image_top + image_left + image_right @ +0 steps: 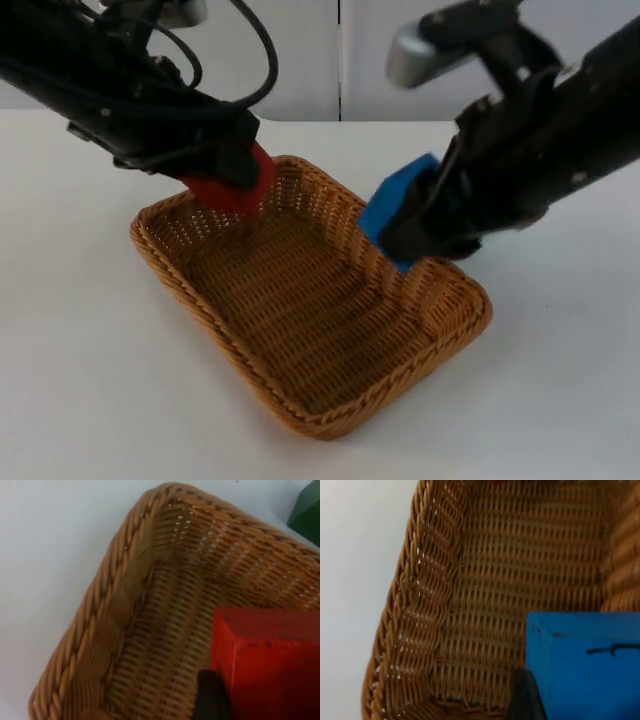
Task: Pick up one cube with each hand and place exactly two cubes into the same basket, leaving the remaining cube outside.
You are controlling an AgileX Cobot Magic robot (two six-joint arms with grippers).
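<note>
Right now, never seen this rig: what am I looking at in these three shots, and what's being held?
It is a robot with two black arms at a white table. Each arm ends in a two-finger hand.

The top view comes from a fixed camera looking down on the table. The other two pictures come from cameras on the arms' wrists, looking along each hand.

On the table sits a wicker basket with nothing lying in it yet. The left hand grips a red cube over the basket's far end. The right hand grips a blue cube above the basket's right rim. The wrist views show each cube close up, over the basket's woven floor.

The left wrist view also catches a green cube on the table outside the basket.
</note>
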